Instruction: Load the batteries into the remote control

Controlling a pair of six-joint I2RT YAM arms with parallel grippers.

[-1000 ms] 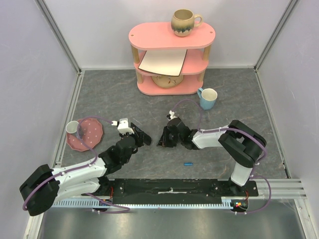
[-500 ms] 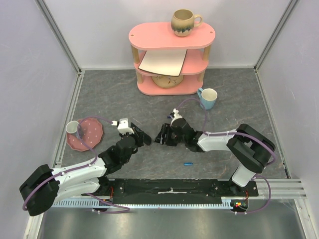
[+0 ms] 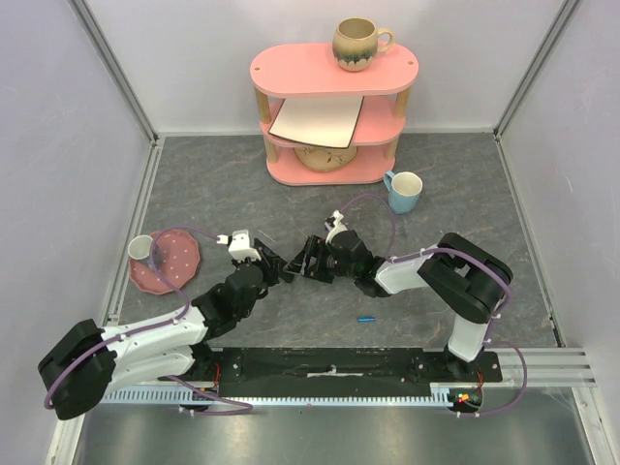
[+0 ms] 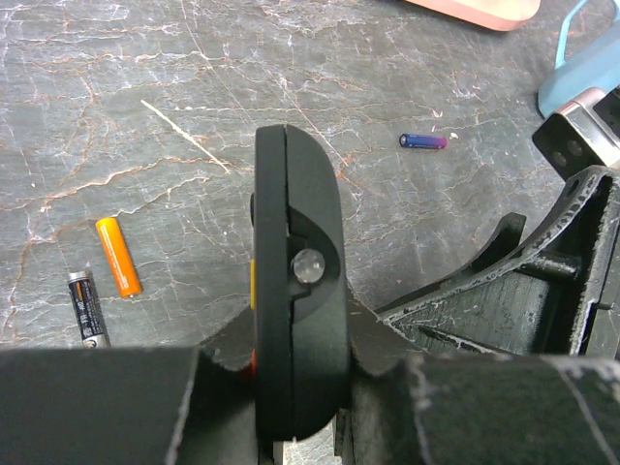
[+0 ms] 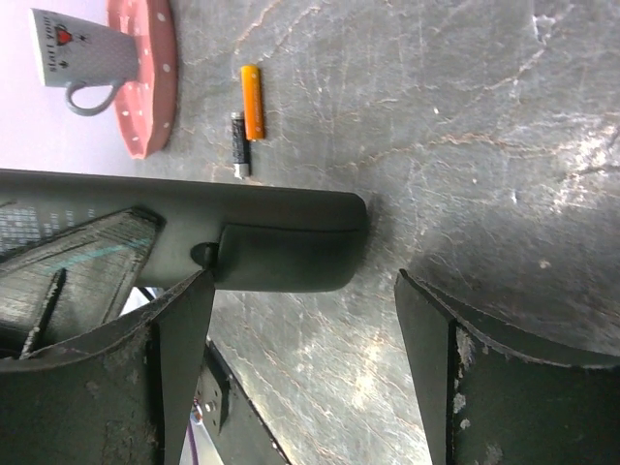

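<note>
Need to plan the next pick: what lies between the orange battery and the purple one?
The remote control, held edge-on, in the left wrist view.

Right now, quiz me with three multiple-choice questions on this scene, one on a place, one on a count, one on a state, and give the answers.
1. Where does the beige mug stand?
A) on top of the pink shelf
B) on its middle deck
C) on its bottom deck

2. How many loose batteries does the left wrist view show?
A) one
B) three
C) five

3. What are the left fingers doing?
A) spread open, empty
B) clamping a battery
C) clamping the remote control

Answers:
1 A, the mug sits on the top deck.
2 B, there is an orange battery, a black battery and a purple battery.
3 C, the remote control stands edge-on between them.
</note>
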